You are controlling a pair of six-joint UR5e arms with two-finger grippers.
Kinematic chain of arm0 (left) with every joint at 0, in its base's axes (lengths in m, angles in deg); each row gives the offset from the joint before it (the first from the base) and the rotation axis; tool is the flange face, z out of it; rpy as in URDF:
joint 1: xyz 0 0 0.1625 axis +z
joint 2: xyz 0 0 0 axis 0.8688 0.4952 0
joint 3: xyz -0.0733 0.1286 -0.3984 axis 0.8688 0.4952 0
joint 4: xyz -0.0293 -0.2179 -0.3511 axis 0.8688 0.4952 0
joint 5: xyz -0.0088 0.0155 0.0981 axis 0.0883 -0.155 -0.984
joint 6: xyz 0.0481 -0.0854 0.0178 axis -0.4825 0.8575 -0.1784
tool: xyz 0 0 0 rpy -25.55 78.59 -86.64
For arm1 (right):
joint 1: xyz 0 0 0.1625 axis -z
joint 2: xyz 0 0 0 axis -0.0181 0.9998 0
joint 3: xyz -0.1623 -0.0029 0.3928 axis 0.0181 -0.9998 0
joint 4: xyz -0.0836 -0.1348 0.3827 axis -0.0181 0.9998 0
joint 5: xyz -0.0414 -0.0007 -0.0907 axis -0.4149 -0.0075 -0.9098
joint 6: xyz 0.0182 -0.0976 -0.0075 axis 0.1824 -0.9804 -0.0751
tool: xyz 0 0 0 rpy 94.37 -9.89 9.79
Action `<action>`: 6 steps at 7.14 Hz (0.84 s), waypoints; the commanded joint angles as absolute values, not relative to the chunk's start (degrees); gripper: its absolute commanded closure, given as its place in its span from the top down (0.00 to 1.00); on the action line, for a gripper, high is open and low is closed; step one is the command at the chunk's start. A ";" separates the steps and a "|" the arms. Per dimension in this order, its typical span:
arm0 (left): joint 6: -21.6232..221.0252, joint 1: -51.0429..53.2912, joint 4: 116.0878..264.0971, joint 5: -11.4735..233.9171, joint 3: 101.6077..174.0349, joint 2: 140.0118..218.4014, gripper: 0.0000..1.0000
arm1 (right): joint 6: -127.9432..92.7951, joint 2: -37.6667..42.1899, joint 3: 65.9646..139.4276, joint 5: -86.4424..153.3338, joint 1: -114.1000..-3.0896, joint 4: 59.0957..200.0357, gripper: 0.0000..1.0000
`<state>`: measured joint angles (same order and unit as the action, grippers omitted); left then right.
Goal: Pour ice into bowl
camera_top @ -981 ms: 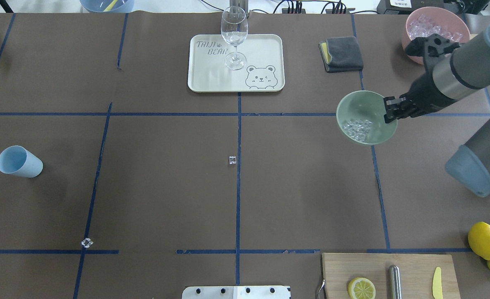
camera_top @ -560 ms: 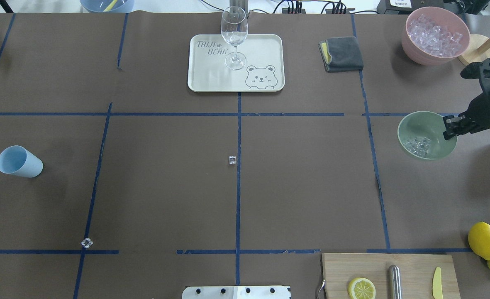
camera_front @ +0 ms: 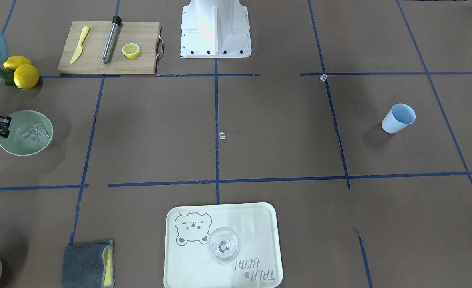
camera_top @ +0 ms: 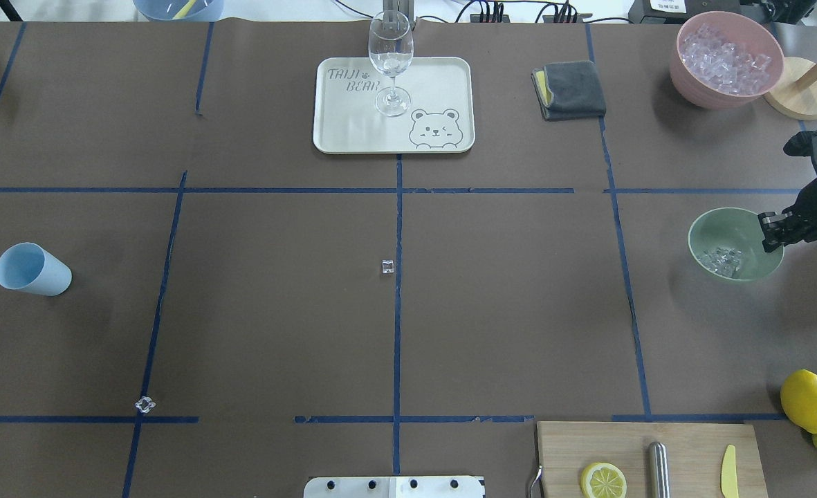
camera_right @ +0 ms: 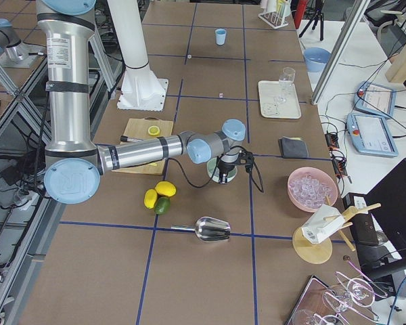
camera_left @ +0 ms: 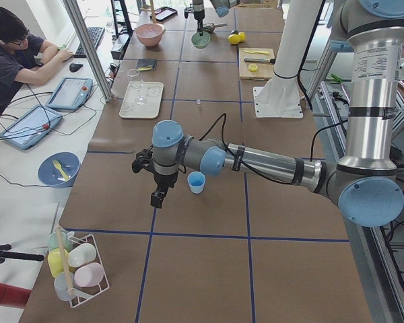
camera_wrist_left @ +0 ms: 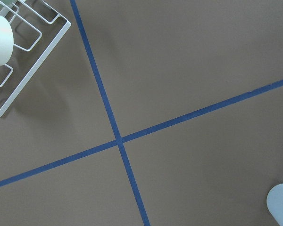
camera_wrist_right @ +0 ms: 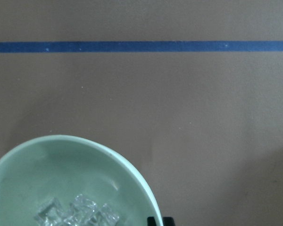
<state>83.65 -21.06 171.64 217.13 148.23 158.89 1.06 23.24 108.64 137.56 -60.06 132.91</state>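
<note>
Observed right gripper pinched onto the rim of the bowl. Noted bowl upright, mouth up; round, so no long axis. Found ice heaped inside, on the side away from that gripper. Could not judge left gripper as spread or closed.

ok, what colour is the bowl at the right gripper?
Pale mint green, plain. The bowl shows best in the overhead exterior view.
</note>
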 commanded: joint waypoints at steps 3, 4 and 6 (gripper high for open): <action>83.74 -21.07 171.81 217.13 148.10 159.00 1.00 | 0.73 23.42 109.45 136.90 -60.31 132.71 1.00; 83.74 -21.07 171.81 217.13 148.19 159.00 1.00 | 0.38 23.86 111.11 136.81 -61.44 133.23 1.00; 83.74 -21.85 171.38 217.13 148.10 159.26 1.00 | -9.13 24.65 112.01 136.72 -66.96 134.81 1.00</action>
<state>83.74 -21.30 171.71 217.13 148.16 159.11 -3.00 24.11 111.54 136.78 -63.66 133.77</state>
